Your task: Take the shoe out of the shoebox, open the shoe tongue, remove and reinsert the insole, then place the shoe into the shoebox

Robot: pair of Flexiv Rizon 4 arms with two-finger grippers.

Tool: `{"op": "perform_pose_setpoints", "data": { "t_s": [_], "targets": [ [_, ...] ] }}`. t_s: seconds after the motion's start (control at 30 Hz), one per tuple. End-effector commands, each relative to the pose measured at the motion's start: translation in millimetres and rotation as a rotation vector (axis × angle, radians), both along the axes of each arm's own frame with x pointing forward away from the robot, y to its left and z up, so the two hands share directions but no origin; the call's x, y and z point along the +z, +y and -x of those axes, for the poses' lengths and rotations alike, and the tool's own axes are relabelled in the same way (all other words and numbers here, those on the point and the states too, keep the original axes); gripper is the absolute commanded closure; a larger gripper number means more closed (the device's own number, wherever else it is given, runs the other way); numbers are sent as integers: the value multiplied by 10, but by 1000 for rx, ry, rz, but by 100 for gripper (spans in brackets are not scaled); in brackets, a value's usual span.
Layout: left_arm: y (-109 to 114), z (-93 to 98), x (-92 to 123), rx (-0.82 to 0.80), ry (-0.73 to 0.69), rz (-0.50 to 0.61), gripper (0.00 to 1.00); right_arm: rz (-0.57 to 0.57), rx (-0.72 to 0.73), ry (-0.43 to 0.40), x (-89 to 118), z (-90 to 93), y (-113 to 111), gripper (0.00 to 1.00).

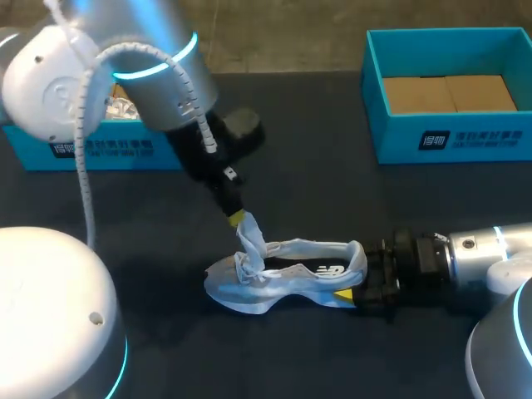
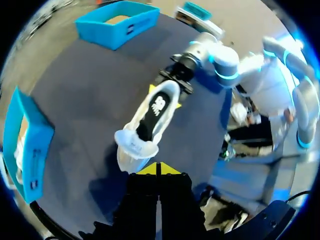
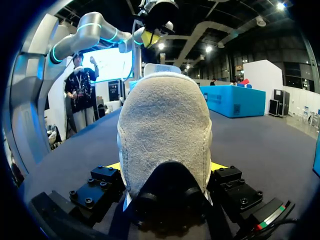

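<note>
The shoe (image 1: 287,278) is already out of the shoebox (image 1: 449,125) and stands sole down on the dark table (image 1: 332,199), near the middle in the head view, with the toe toward 9 o'clock and the heel toward 3 o'clock. The shoebox stands well apart from it, at about 1 o'clock, and only brown card is seen inside. A second blue box (image 1: 91,150) is seen at about 10 o'clock, partly hidden by the left arm. The heel is clamped from two sides by the right gripper (image 1: 359,278), which comes in from 3 o'clock, so the shoe is held steady. The tongue (image 1: 249,241) is pinched at its top by the left gripper (image 1: 239,219), whose yellow tips are pressed together, and it is lifted up and away from the opening toward 11 o'clock. The first step is therefore judged as done, and the opening of the tongue is judged to be the step in hand. In the left wrist view the dark insole (image 2: 159,104) appears to lie inside the shoe, so it is judged that it has not been taken out. What remains is the removal and reinsertion of the insole, and then the placing of the shoe into the shoebox.
</note>
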State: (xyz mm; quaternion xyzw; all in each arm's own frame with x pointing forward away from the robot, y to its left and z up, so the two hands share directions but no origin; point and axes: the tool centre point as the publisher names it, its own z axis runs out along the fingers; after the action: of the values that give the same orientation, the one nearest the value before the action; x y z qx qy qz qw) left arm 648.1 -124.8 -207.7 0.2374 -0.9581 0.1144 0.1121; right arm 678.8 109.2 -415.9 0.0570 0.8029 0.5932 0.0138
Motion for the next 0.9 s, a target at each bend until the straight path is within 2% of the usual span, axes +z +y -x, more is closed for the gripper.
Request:
{"op": "perform_pose_setpoints", "data": {
  "t_s": [0.03, 0.57, 0.7, 0.83, 0.9],
  "targets": [
    [-151, -84, -44, -375, 105, -88, 100, 2, -2, 0, -8, 0, 5, 100],
    [-151, -84, -44, -375, 105, -88, 100, 2, -2, 0, -8, 0, 5, 100],
    [-375, -141, -114, -417, 50, -67, 100, 2, -2, 0, -8, 0, 5, 100],
    [-534, -135, -277, -428, 33, -65, 100, 2, -2, 0, -8, 0, 5, 100],
    [-581, -135, -358, -447, 40, -14, 100, 2, -2, 0, -8, 0, 5, 100]
  ]
}}
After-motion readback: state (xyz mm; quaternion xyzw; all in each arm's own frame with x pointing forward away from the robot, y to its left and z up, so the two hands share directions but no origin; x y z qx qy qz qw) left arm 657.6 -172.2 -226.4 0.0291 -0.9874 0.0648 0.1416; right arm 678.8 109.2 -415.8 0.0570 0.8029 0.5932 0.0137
